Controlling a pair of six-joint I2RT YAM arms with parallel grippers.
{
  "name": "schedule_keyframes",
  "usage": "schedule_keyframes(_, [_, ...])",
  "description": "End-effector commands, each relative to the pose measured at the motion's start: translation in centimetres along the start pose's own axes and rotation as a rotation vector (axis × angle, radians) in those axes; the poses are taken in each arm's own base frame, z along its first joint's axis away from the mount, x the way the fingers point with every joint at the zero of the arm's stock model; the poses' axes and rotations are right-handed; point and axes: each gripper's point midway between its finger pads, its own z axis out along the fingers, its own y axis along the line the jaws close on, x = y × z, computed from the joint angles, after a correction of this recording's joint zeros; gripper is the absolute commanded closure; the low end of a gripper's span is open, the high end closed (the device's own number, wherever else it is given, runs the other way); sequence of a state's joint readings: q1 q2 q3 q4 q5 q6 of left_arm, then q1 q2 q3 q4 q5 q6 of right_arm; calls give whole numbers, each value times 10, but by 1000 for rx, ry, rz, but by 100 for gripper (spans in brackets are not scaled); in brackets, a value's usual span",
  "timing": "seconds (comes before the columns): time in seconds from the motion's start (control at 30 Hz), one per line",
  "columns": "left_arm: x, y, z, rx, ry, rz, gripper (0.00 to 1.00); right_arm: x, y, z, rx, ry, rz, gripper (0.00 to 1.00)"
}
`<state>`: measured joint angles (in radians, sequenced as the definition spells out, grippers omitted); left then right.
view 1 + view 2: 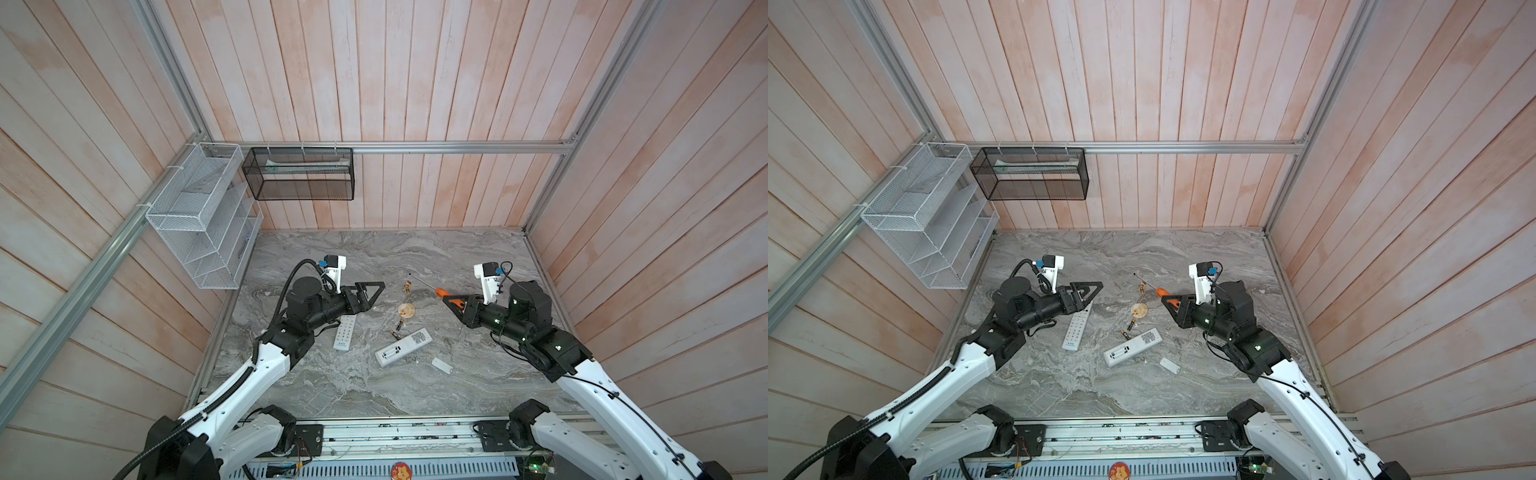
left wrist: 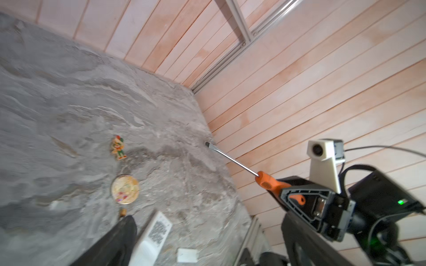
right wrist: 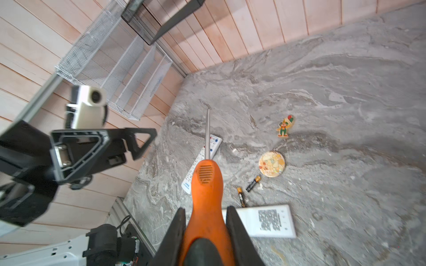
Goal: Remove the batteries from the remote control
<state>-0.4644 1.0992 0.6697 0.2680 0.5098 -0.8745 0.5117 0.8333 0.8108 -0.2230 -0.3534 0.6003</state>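
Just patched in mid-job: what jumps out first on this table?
The orange-handled screwdriver clamped in the right gripper, held above the right side of the grey marble table. At centre lies a white remote control, back up with its battery bay uncovered, two slim black gold-tipped batteries loose beside it.

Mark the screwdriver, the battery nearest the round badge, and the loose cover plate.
screwdriver (image 3: 206, 186): right wrist view, orange handle.
battery (image 3: 253, 183): right wrist view, black body.
cover plate (image 1: 441, 365): in a top view, centre of its face.

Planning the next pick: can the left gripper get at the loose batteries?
Probably yes: the left gripper is open and empty, and the batteries lie bare on the table with nothing in the way.
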Motion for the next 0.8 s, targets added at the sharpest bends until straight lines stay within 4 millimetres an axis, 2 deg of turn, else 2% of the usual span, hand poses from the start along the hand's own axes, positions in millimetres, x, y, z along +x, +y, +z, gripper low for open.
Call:
schedule_keyframes(0.0, [-9, -37, 7, 259, -46, -230, 0, -27, 35, -2, -150, -95, -32, 100])
schedule_keyframes(0.17, [-13, -64, 33, 328, -41, -210, 0, -17, 51, 5, -205, -57, -38, 100])
schedule_keyframes(0.27, [-18, -77, 43, 380, -51, -221, 4, -6, 57, 10, -221, -28, -43, 100])
schedule_keyframes(0.37, [-19, -81, 51, 422, -48, -256, 12, 0, 59, 13, -221, -18, -39, 100])
schedule_keyframes(0.47, [-18, -81, 58, 439, -34, -279, 28, 2, 59, 15, -225, -14, -33, 100])
schedule_keyframes(0.53, [-16, -79, 62, 431, -25, -294, 51, 4, 58, 17, -221, -13, -29, 100])
schedule_keyframes(0.6, [-16, -78, 62, 430, -23, -299, 66, 6, 56, 18, -215, -9, -24, 100])
schedule_keyframes(0.67, [-15, -74, 63, 410, -25, -308, 88, 7, 54, 19, -210, -6, -21, 100])
schedule_keyframes(0.73, [-16, -72, 62, 395, -32, -307, 100, 10, 54, 20, -212, 8, -19, 100])
schedule_keyframes(0.77, [-16, -70, 63, 383, -31, -310, 100, 12, 53, 21, -210, 17, -17, 100])
